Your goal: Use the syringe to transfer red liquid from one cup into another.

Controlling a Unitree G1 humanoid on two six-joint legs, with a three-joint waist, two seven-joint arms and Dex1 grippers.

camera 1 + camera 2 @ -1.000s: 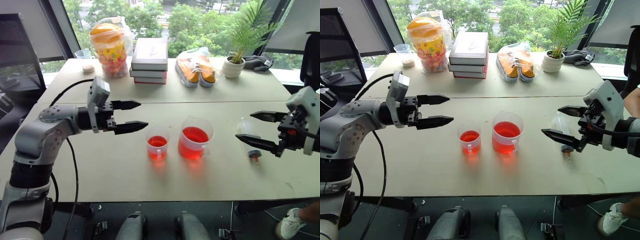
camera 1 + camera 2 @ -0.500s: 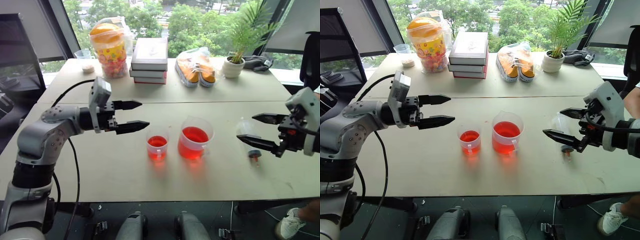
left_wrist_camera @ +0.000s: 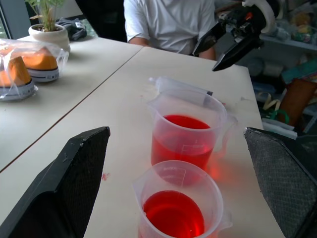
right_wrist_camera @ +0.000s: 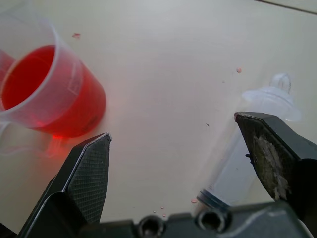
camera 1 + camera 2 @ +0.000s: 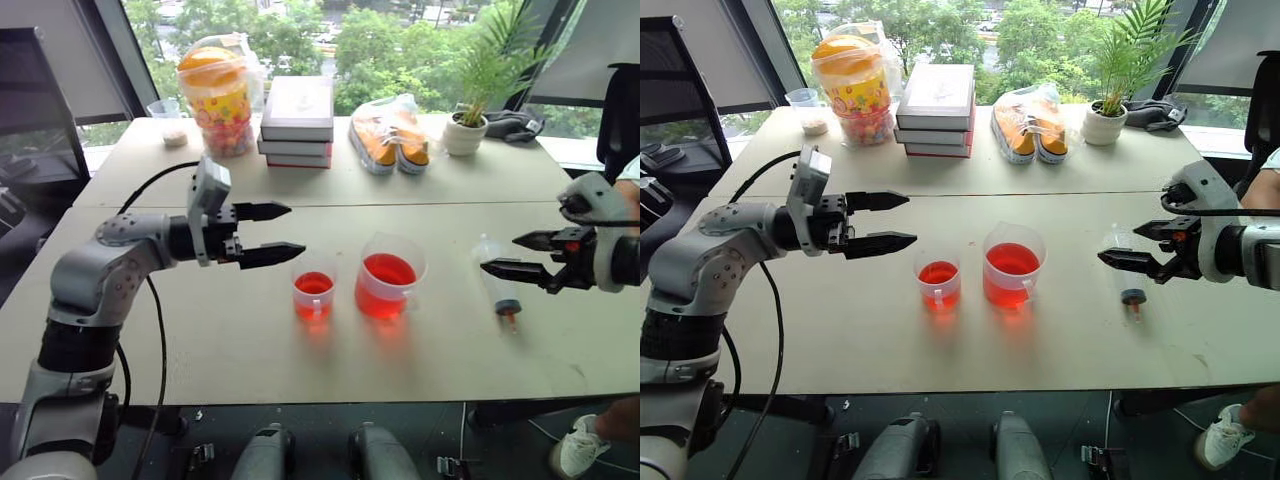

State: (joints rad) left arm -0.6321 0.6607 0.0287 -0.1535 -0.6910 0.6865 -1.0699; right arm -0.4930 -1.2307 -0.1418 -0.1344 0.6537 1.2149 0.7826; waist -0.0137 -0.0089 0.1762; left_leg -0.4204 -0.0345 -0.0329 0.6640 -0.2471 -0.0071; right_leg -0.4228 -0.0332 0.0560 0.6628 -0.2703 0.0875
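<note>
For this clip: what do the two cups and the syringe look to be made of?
The larger beaker and the smaller cup look like thin clear plastic with a slightly frosted finish: the red liquid shows through their walls, and faint moulded markings are visible. The syringe, lying on the table, also appears to be clear plastic, with a dark seal inside, probably rubber.

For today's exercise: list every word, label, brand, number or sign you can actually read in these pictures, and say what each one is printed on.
No text can be read.
Larger beaker: faint moulded scale marks on its wall, too faint to read.
Smaller cup: the same, unreadable.
Snack jar: colourful printed pattern, too small to read.
Top book of the stack: cover marking too blurred to read.
</note>
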